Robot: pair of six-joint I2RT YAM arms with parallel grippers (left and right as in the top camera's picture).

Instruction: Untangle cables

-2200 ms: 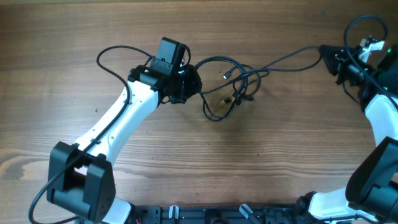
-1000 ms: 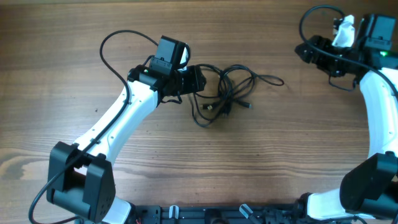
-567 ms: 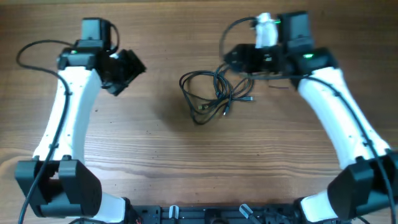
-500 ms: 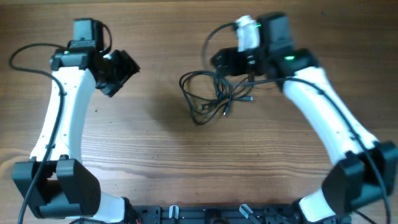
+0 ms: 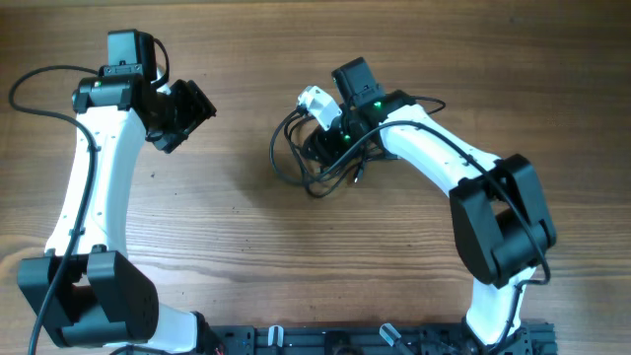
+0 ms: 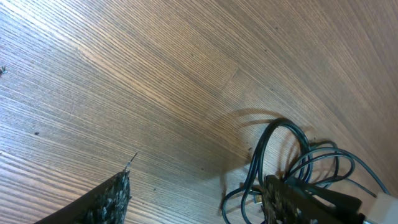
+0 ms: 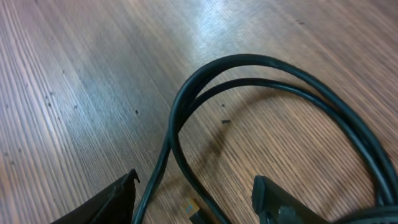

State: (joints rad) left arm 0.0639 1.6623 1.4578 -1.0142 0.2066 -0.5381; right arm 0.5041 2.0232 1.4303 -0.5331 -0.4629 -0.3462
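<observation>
Two end effectors have swapped roles over the cables (image 5: 301, 168).

Both are open. The right end effector (image 7: 193, 199) has swung in from the far right, and its spread fingers now straddle a double loop of cord directly beneath it, nothing pinched yet. The left end effector (image 5: 189, 116) has let go and backed well off, so the bundle now lies far to its right on the tabletop (image 5: 394, 256). The knot has barely shifted, so no strand looks freed, and a fresh grasp by the right side seems next.
</observation>
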